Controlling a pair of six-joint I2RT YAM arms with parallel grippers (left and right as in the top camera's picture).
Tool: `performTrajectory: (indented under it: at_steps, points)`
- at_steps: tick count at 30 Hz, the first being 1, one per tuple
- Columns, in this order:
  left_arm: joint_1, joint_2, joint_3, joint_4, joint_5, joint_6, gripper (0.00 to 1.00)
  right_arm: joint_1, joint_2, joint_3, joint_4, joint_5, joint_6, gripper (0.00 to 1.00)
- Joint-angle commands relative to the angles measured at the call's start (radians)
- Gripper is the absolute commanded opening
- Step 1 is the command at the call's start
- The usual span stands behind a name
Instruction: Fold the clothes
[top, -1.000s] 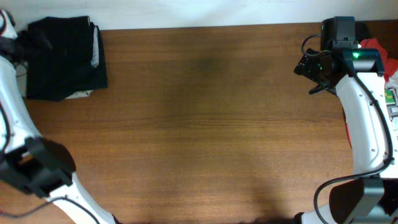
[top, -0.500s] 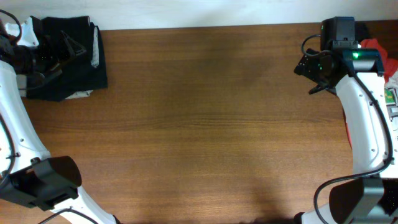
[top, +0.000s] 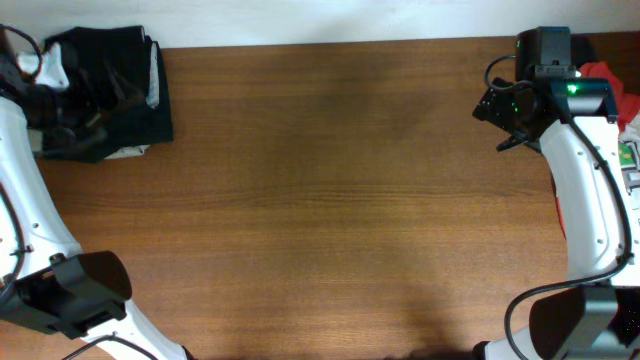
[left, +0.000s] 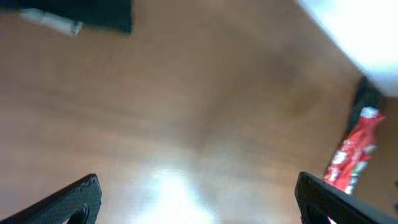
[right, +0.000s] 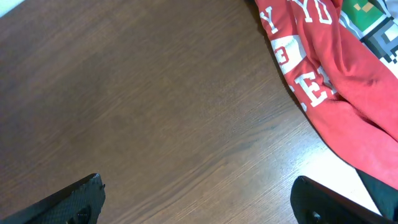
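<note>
The stack of dark folded clothes (top: 140, 120) lies in the upper left of the overhead frame, on the wooden table (top: 330, 200). The left gripper (left: 196, 199) is above it, jaws spread wide and holding nothing (its wrist view is blurred). In the upper right, the right gripper (right: 198, 200) hangs with jaws apart and empty, near a red shirt (right: 311, 68) with white lettering.

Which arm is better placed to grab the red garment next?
Right. The right gripper hangs open beside the red garment; the left gripper is across the table by the dark folded stack.
</note>
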Motion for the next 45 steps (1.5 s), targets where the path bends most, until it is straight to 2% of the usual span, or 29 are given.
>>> performTrajectory:
  at_steps: [1, 4, 7, 10, 14, 17, 20, 23, 25, 31, 38, 45]
  points:
    - [-0.072, -0.048, -0.014, -0.034, -0.197, -0.005, 0.99, 0.0, 0.002, 0.006, 0.0, 0.018, 0.009, 0.99]
    - [-0.174, -0.13, -0.08, 0.042, -0.291, -0.004, 0.99, 0.0, 0.002, 0.006, 0.0, 0.018, 0.009, 0.99]
    - [-0.315, -0.259, -0.229, 0.19, -0.411, -0.003, 0.99, 0.0, 0.002, 0.006, 0.0, 0.018, 0.009, 0.99]
    - [-0.451, -0.445, -0.486, 0.37, -0.541, -0.003, 0.99, 0.0, 0.002, 0.006, 0.0, 0.019, 0.009, 0.99]
    - [-0.539, -0.698, -0.852, 0.588, -0.646, -0.004, 0.99, 0.0, 0.002, 0.006, 0.0, 0.019, 0.009, 0.99]
    - [-0.536, -0.905, -1.11, 0.728, -0.687, -0.004, 0.99, 0.0, 0.002, 0.006, 0.0, 0.018, 0.009, 0.99]
    - [-0.519, -1.117, -1.314, 0.755, -0.687, -0.005, 0.99, 0.0, 0.002, 0.006, 0.0, 0.018, 0.009, 0.99]
    - [-0.51, -1.321, -1.481, 0.848, -0.688, -0.004, 0.99, 0.0, 0.002, 0.006, 0.0, 0.018, 0.009, 0.99]
    - [-0.509, -1.393, -1.561, 0.92, -0.691, 0.013, 0.99, 0.0, 0.002, 0.006, 0.0, 0.018, 0.009, 0.99]
    - [-0.509, -1.623, -1.91, 1.33, -0.687, 0.056, 0.99, 0.0, 0.002, 0.006, 0.0, 0.018, 0.009, 0.99]
    - [-0.473, -1.838, -2.184, 1.567, -0.687, 0.055, 0.99, 0.0, 0.002, 0.006, 0.0, 0.018, 0.009, 0.99]
    - [-0.381, -1.989, -2.301, 1.612, -0.687, 0.055, 0.99, 0.0, 0.002, 0.006, 0.0, 0.018, 0.009, 0.99]
